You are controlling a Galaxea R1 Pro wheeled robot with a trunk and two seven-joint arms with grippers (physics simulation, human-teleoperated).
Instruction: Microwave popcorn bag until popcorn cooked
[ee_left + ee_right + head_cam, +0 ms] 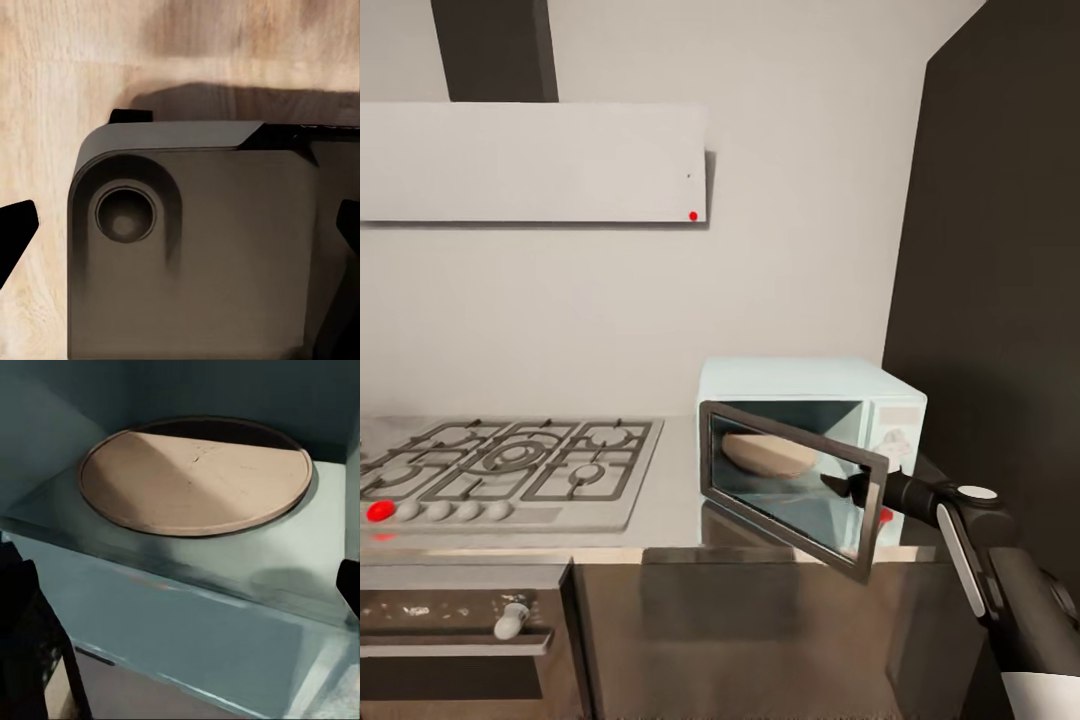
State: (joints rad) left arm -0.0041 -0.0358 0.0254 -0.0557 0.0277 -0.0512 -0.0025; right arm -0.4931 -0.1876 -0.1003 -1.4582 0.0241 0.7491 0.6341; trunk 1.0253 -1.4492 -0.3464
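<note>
Your right gripper [838,485], fingers apart, swings the microwave [815,440] door; open it fully before fetching the bag.

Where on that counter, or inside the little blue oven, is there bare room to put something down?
The microwave holds just its round tan turntable, bare on top. The steel countertop is free between the gas hob and microwave. It is crowded at the microwave's front, where the half-open door and right gripper meet.

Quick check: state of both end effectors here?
Left end effector: open, holding nothing.
Right end effector: open, empty, at the microwave opening.
</note>
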